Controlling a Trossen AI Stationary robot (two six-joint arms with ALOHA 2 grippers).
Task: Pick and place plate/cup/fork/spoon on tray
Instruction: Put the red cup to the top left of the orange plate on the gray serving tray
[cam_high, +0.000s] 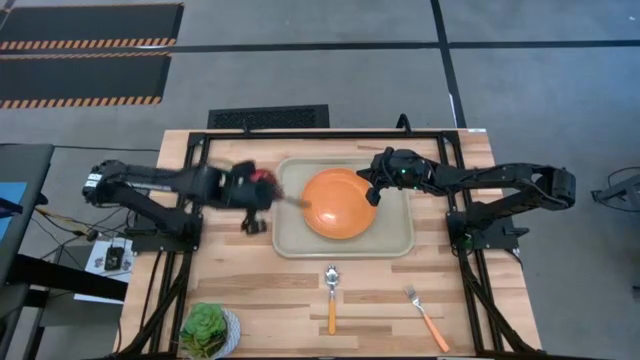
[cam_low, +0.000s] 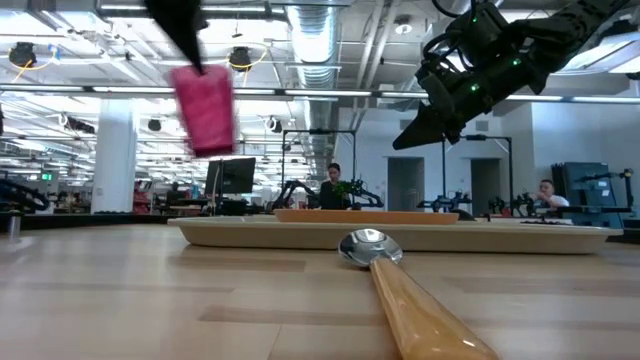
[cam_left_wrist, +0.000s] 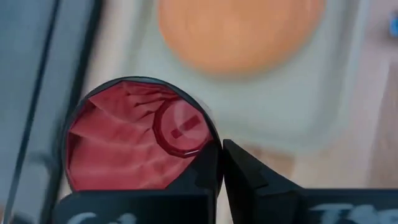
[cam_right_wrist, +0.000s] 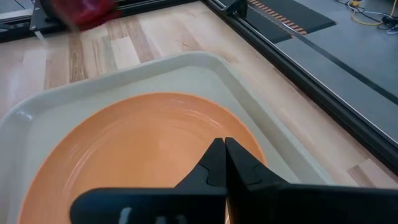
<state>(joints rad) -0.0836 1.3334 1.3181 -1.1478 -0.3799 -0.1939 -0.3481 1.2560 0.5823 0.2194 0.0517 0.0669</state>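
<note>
The orange plate lies flat in the beige tray at the table's middle. My left gripper is shut on the dark red cup just left of the tray; in the low view the cup hangs high above the table. My right gripper is shut and empty above the plate's right part, clear of it in the low view. The spoon and the fork lie flat on the table near its front edge. My left gripper pinches the cup's wall at its rim, one finger inside the cup and one outside. The fingers come from above. The cup is lifted clear of the table and hangs below the fingers, roughly upright.
A small white bowl with green leaves stands at the table's near left corner. Black frame rails run along the table's left, right and far sides. The spoon's bowl lies just in front of the tray's near rim.
</note>
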